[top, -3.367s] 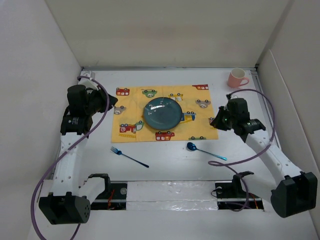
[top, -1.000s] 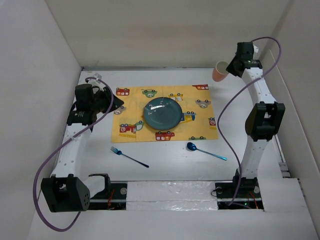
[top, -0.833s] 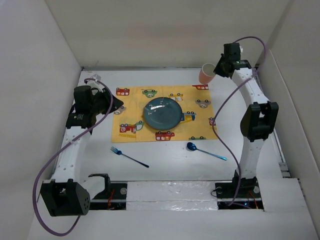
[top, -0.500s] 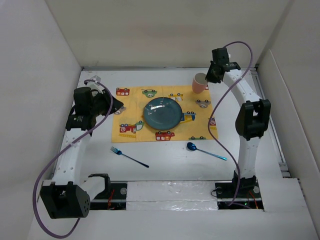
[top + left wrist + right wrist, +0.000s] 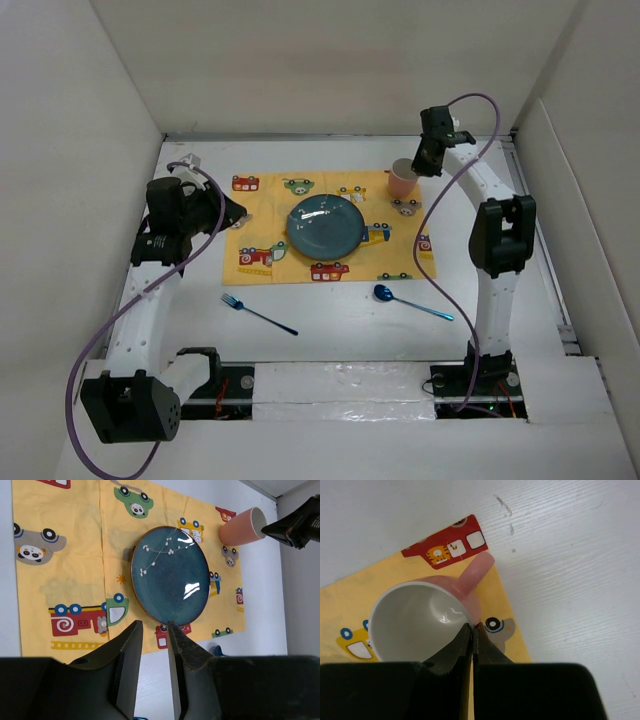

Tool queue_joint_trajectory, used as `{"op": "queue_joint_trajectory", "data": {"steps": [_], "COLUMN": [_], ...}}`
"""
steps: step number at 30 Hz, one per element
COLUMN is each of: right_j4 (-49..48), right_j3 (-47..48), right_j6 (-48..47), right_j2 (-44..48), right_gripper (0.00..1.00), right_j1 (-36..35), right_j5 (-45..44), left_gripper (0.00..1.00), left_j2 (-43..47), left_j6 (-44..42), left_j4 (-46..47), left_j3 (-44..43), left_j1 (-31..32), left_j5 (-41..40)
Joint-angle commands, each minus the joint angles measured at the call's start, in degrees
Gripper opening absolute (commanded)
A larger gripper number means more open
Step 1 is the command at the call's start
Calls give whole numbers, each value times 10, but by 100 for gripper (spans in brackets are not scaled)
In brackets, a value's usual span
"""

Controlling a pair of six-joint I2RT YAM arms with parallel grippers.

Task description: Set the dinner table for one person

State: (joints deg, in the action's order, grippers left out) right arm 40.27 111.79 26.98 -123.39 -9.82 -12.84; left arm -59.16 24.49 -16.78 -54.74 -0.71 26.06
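The white counter (image 5: 330, 335), walled by white panels, fills the view under both arms. At the left, the left hand (image 5: 232, 212) hangs above the placemat's left edge, its fingers (image 5: 131, 655) a narrow gap apart with nothing between them. A blue fork (image 5: 258, 313) lies on bare counter near the front. The yellow placemat (image 5: 262, 215) carries a dark teal plate (image 5: 326, 225) at its middle. A blue spoon (image 5: 411, 302) lies just off the cloth's near right corner. Over the far right corner, the right hand (image 5: 471, 630) pinches the rim of a pink cup (image 5: 415, 615); whether the cup touches the cloth is unclear.
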Motion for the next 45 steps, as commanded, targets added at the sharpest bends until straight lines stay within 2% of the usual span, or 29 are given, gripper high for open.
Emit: {"op": "queue_joint_trajectory", "data": {"steps": [1,5,8,11,13,14,15,16,17,18,20,21,22,23,24,25,26,28,29,31,32,34,35,36,40,42,45], "right_j4": [-35,-34,-28,-28,-53,-68,-104,-122,-139,-149,-159,-167,-173,-188,-196,-204,-211,-230,-235,-240,-246,-259,-255,-255,-220,-206,-197], "right_j3": [-2,-6,-5,-22,-76,-102,-172,-208,-243,-276,-366,-395,-449,-494,-495,-524,-534,-540,-529,-501,-487,-439,-377,-376,-266,-213,-183], "right_j6": [11,9,1,-8,-11,-12,-21,-28,-32,-44,-59,-75,-83,-83,-83,-79,-73,-58,-54,-55,-56,-67,-83,-83,-109,-117,-125], "right_j2": [15,39,75,141,214,240,267,294,343,366,427,447,466,512,512,521,525,504,487,424,402,325,271,244,120,83,33], "right_gripper": [10,33,44,52,52,49,40,29,10,3,0,0,0,0,0,0,0,1,12,28,41,49,53,53,54,54,54], "right_j1": [7,7,18,18,10,3,-18,-31,-45,-62,-116,-139,-190,-256,-257,-333,-372,-436,-480,-514,-530,-567,-606,-607,-641,-647,-647], "right_j5": [11,19,38,63,94,105,124,150,184,196,238,253,263,286,287,267,246,189,184,175,174,182,171,158,91,77,54], "left_gripper": [23,24,26,27,28,28,28,26,23,20,13,4,1,0,0,0,0,0,0,2,3,8,11,11,12,12,13], "left_j2": [15,10,8,9,10,9,8,8,8,9,14,19,23,26,26,25,22,12,9,1,0,3,8,8,25,39,51], "left_j6": [-5,-4,-1,6,9,10,9,10,10,10,8,6,4,-1,-1,-1,4,12,17,38,51,97,120,121,114,112,109], "left_j4": [8,6,8,10,13,13,10,8,5,3,-9,-20,-27,-38,-38,-47,-50,-48,-46,-32,-25,23,48,48,29,23,22], "left_j3": [3,-12,-26,-39,-47,-50,-58,-62,-66,-70,-71,-67,-65,-70,-70,-76,-85,-121,-137,-171,-178,-176,-174,-174,-178,-162,-143], "left_j1": [1,1,1,1,1,1,1,1,1,1,1,1,1,1,1,1,1,1,1,1,1,1,1,1,1,1,12], "left_j5": [0,-1,0,0,-7,-8,-11,-14,-15,-16,-22,-34,-45,-71,-71,-75,-77,-76,-75,-64,-60,-36,-16,-15,-22,-22,-26]}}
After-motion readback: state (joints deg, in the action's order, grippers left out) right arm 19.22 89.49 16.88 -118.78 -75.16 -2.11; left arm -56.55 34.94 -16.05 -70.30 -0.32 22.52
